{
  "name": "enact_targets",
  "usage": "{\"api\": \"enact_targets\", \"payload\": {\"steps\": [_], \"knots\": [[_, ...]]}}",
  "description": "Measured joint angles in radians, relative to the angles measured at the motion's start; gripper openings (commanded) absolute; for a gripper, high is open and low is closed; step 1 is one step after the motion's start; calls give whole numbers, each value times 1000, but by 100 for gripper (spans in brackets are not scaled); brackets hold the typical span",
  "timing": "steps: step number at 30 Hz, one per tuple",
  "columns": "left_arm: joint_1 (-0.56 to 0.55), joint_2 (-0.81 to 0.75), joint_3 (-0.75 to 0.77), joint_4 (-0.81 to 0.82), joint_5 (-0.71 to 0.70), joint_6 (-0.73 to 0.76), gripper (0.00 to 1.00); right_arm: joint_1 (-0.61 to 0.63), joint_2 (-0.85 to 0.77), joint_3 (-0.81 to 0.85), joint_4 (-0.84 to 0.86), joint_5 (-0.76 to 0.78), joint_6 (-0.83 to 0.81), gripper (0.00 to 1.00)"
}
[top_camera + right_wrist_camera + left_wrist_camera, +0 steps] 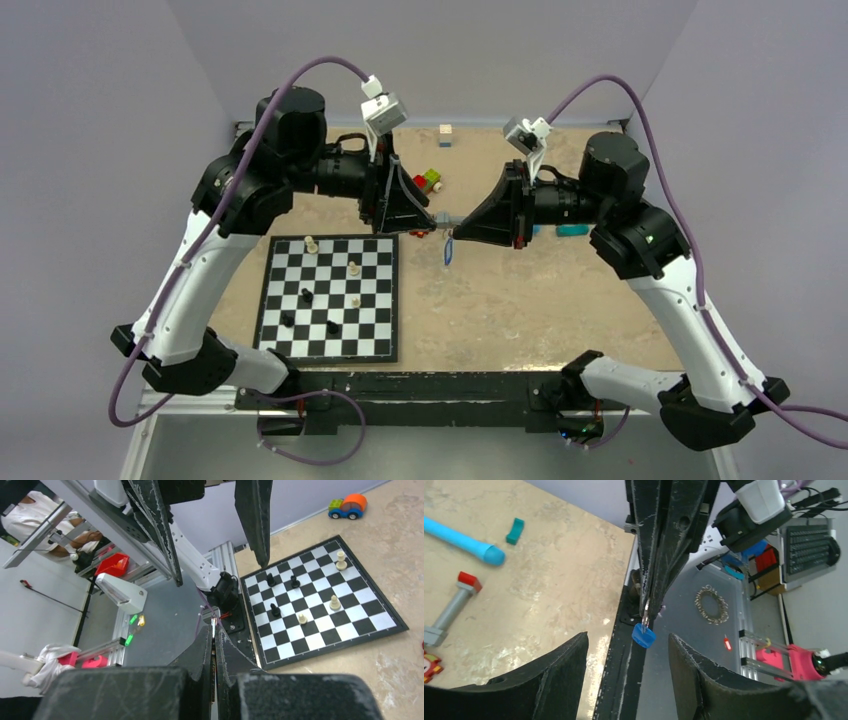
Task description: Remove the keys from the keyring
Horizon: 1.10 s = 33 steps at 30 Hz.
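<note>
My right gripper (455, 224) is shut, held above the table at centre. A thin silvery metal piece (213, 626) sticks out of its tips; I cannot tell if it is a key or the ring. The keyring's blue tag (643, 635) hangs from that metal (644, 611), and shows below the tips in the top view (448, 250). My left gripper (428, 221) faces the right one, tip to tip. It is open, and its fingers (556, 672) stand either side of the tag without touching it. In the right wrist view the right gripper (214, 630) is pinched tight.
A chessboard (330, 358) with several pieces lies front left. A long light-blue cylinder (459, 539), a grey bar with a red end (454, 607) and a teal block (515, 531) lie on the table. A toy car (347, 506) and a small cube (445, 135) sit near the back.
</note>
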Motion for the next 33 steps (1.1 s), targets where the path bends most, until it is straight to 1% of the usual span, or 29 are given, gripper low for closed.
{"api": "enact_targets", "payload": {"steps": [6,12,22,33], "knots": [[0,2,-6,37,108,-22,56,0,3,0,45,-18,32,0],[0,0,-51,80,160,-53,51,0,10,0,71,-18,55,0],[0,-24,-163,205,175,-130,39,0,12,0,124,-18,93,0],[0,-49,-180,261,170,-148,19,0,12,0,148,-19,113,0]]}}
